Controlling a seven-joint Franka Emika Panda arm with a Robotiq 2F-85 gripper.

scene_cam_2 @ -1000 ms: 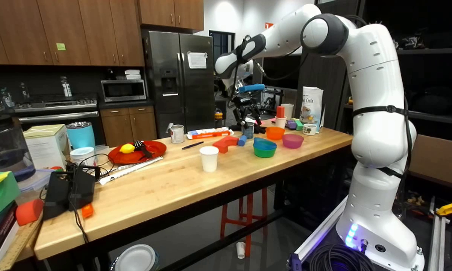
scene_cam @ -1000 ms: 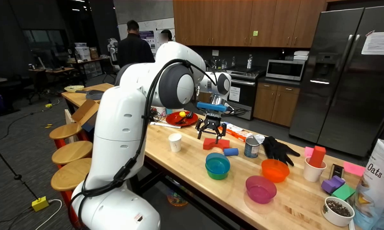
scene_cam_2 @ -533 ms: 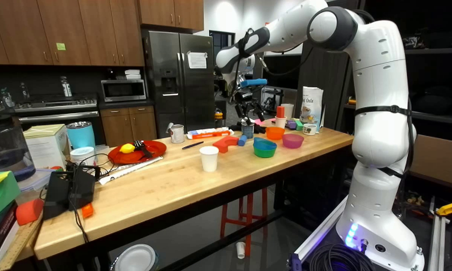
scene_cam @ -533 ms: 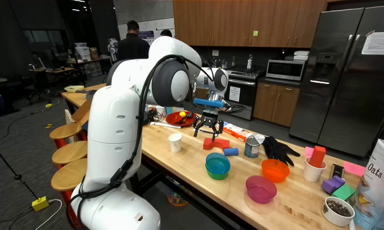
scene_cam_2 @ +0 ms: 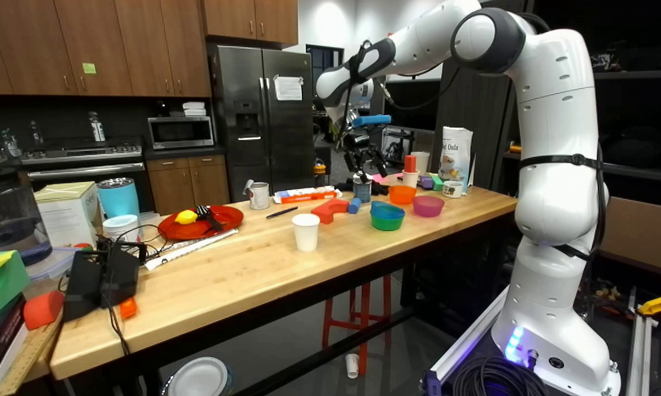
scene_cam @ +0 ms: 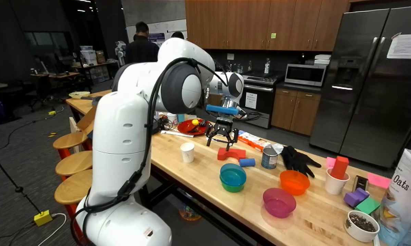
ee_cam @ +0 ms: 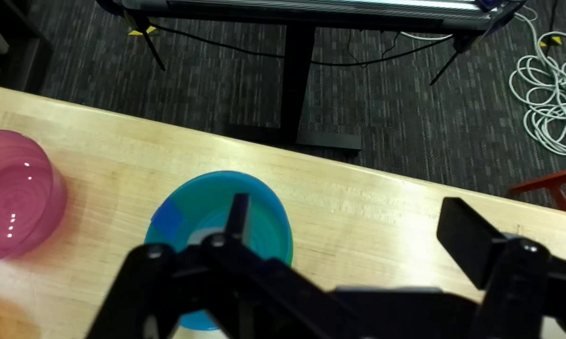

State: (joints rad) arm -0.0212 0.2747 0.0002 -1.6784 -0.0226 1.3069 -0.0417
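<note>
Along the near edge of the bench (scene_cam: 202, 176), on the robot's side, a magenta bowl (scene_cam: 279, 202) is standing, and next along that edge a blue bowl (scene_cam: 233, 173) is sitting nested in a green bowl (scene_cam_2: 387, 223). Just back from these, toward the middle of the bench, a red arched block (scene_cam: 231, 153) is resting, with a blue cylinder (scene_cam: 247, 162) lying beside its end. Over this stretch the gripper (scene_cam: 218, 147) is hanging spread wide, gripping nothing and touching neither block nor bowls. By the far edge a long orange-and-white box (scene_cam: 254, 140) is lying. Beyond the bench, a stove (scene_cam: 265, 102) and a fridge (scene_cam: 380, 102) are standing.
</note>
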